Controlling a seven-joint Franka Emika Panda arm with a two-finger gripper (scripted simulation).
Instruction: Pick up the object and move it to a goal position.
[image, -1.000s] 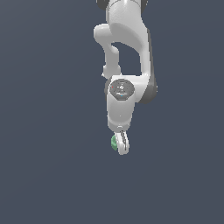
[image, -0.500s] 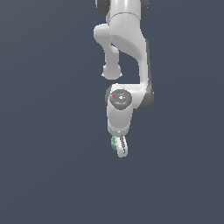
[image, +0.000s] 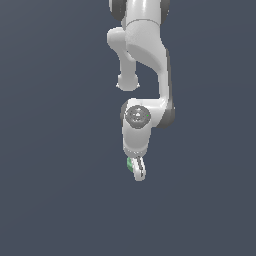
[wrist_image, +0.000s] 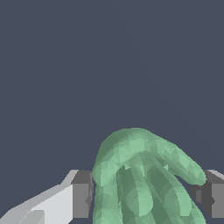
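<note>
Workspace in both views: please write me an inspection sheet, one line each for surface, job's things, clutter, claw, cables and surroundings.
Surface: plain dark grey-blue ground, no edge or marking seen.
Job's things: pale-green ridged object, sitting between the claw's fingers; in the exterior view only a small green patch shows. No goal marker seen.
Clutter: nothing seen.
Claw: claw points down, open around the object; dark pads stand on both sides of it in the wrist view.
Cables: nothing seen.
Surroundings: white arm coming down from the top of the exterior view; nothing else seen.
</note>
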